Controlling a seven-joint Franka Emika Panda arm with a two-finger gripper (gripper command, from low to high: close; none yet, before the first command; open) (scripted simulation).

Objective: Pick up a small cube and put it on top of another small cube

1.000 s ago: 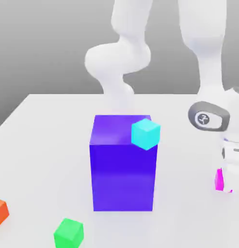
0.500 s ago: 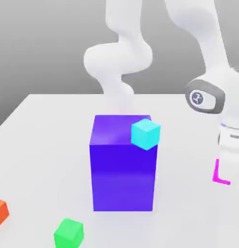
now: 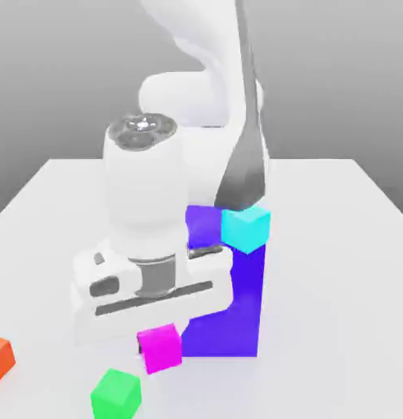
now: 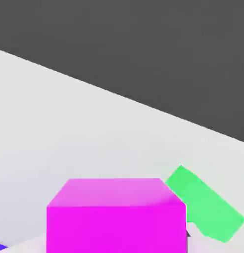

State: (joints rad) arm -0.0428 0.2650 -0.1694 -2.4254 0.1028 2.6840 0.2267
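the white gripper, closed on the small magenta cube, holds it off the white table in front of the tall blue-purple block, above the green cube, with a cyan cube behind and an orange cube at the exterior view's left; no readable writing anywhere.

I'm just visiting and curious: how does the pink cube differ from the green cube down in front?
The magenta cube hangs under the robot's gripper, shut on it, above the table; the green cube lies free on the table. The magenta cube sits nearer the tall blue block; the green cube lies nearer the front. Both look alike in size.
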